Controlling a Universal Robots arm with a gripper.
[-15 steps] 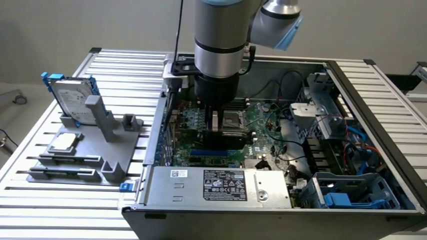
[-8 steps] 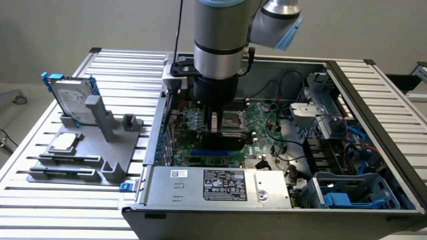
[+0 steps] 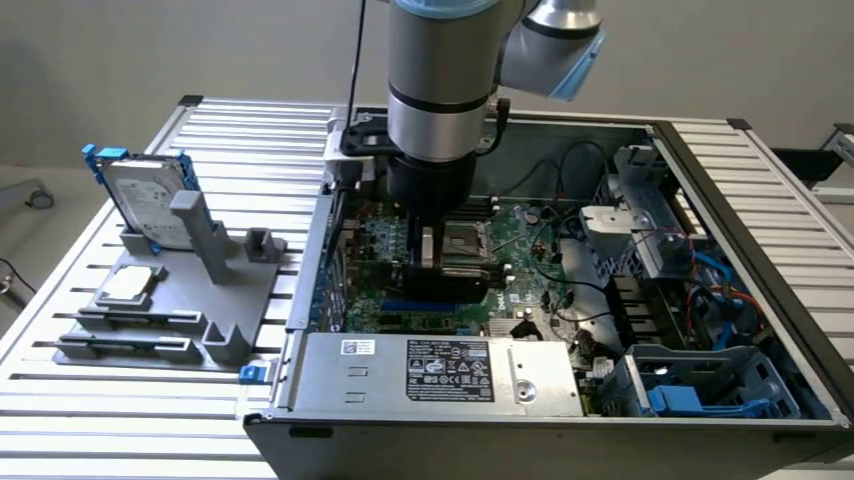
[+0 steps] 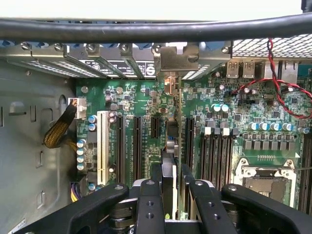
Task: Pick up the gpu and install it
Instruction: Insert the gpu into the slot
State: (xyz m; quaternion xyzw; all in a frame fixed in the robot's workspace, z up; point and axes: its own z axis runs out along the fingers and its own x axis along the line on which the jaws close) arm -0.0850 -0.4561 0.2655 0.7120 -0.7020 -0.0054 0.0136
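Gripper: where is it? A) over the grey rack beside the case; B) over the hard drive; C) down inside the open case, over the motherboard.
C: the gripper is down in the case, above the green motherboard, gripping the gpu.

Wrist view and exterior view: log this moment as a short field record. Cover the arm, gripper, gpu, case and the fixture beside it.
arm: down inside the open computer case
gripper: shut on the gpu, one finger on each side
gpu: upright, seen edge-on, in line with a slot on the motherboard; cannot tell if it is seated
cpu socket: bare, no cooler fitted
fixture: grey holder at the exterior view's left of the case; hard drive upright in it, square chip lying flat on it
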